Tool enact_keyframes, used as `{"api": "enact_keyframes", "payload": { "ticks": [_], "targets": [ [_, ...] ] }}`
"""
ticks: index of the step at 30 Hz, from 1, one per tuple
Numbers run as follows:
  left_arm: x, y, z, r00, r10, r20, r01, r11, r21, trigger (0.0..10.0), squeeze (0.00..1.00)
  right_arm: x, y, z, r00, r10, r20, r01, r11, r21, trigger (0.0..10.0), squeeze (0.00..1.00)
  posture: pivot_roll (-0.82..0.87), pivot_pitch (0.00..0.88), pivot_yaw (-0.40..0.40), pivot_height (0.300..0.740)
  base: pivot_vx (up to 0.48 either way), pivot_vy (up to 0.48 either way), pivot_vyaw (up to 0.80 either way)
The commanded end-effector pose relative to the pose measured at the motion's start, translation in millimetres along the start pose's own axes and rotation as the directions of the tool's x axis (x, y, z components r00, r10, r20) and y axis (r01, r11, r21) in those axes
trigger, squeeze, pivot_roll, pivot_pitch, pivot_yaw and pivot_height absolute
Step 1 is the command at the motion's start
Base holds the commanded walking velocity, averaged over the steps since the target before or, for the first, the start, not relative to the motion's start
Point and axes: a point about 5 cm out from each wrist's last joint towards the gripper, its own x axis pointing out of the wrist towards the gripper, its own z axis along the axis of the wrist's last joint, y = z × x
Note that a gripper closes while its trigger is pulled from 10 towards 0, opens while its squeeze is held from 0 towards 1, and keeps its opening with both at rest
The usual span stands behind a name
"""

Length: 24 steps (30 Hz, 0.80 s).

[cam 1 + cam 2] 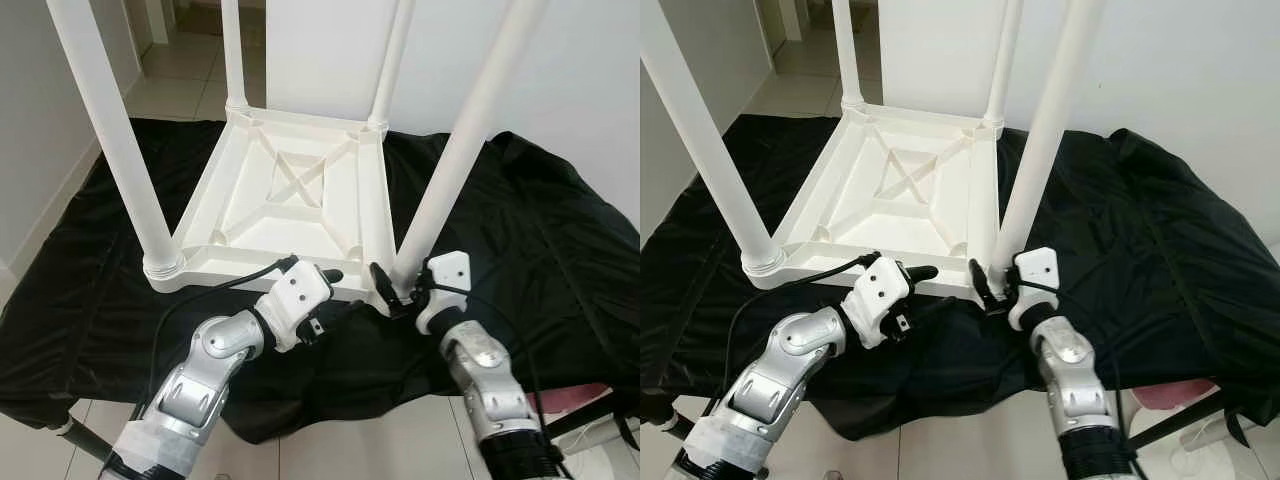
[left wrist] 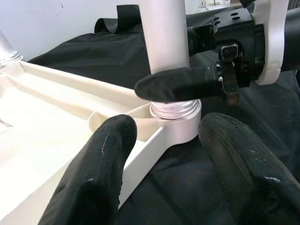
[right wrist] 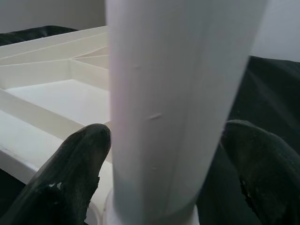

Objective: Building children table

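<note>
Table: the white table top (image 1: 285, 205) lies upside down on the black cloth (image 1: 560, 240), in the middle of the left eye picture. All four legs stick up.

Far left leg: this leg (image 1: 115, 140) stands in its ring at the lower left corner of the top. I leave it alone.

Left gripper: my left gripper (image 1: 325, 283) is low in the picture, just left of the middle, by the near edge of the top. Its fingers (image 2: 101, 159) are spread wide and hold nothing. They point at the corner where the near right leg goes in.

Near right leg: this leg (image 1: 465, 130) goes from the upper right of the picture down to the corner socket (image 2: 176, 117). I think this is the one I am fixing now.

Right gripper: my right gripper (image 1: 393, 292) is low, right of the middle, at the foot of that leg. Its fingers (image 3: 75, 164) sit one on each side of the leg. I cannot tell if they are squeezing it.

How to do it well: I think I should grip the leg low, keep it straight up, and turn it slowly until it sits tight.

Watch out: the top may slide on the cloth, so my left gripper could press the edge to hold it.
</note>
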Motion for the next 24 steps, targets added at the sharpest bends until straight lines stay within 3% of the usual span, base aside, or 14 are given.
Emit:
{"api": "enact_keyframes", "payload": {
  "ticks": [1, 6, 17, 18, 19, 24],
  "targets": [
    [0.8, -1.6, 0, 1.000, -0.020, -0.009, 0.020, 1.000, -0.003, 10.0, 0.00, -0.7, -1.5, -1, 1.000, 0.028, -0.003, -0.028, 1.000, -0.003, 10.0, 0.00, 0.02, 0.000, -0.054, 0.740, 0.000, 0.000, 0.00],
    [-0.9, 0.4, 0, 1.000, -0.026, -0.014, 0.026, 1.000, -0.001, 10.0, 0.00, 2.5, -7.1, -4, 0.981, 0.188, -0.045, -0.191, 0.979, -0.069, 10.0, 0.00, 0.02, 0.000, -0.033, 0.740, 0.000, 0.000, 0.00],
    [-0.6, 5.0, 1, 0.999, -0.030, -0.019, 0.031, 0.999, 0.013, 10.0, 0.00, 22.5, -8.0, -1, 0.960, 0.276, -0.048, -0.280, 0.956, -0.089, 9.8, 0.00, 0.03, 0.000, -0.034, 0.740, 0.000, 0.000, 0.00],
    [-0.7, 5.5, 1, 0.999, -0.028, -0.020, 0.028, 1.000, 0.013, 10.0, 0.00, 25.8, -6.9, -2, 0.952, 0.301, -0.054, -0.304, 0.949, -0.078, 2.2, 0.00, 0.04, 0.000, -0.037, 0.740, 0.000, 0.000, 0.00],
    [-0.6, 5.2, 1, 0.999, -0.028, -0.020, 0.028, 0.999, 0.014, 10.0, 0.00, 26.8, -6.7, -3, 0.950, 0.307, -0.058, -0.311, 0.948, -0.074, 0.0, 0.00, 0.04, 0.000, -0.041, 0.740, 0.000, 0.000, 0.00],
    [-0.3, 5.1, 1, 0.999, -0.028, -0.021, 0.029, 0.999, 0.019, 10.0, 0.00, 28.3, -5.0, -6, 0.939, 0.336, -0.070, -0.340, 0.939, -0.061, 0.0, 0.00, 0.04, 0.000, -0.045, 0.740, 0.000, 0.000, 0.00]
  ]
}}
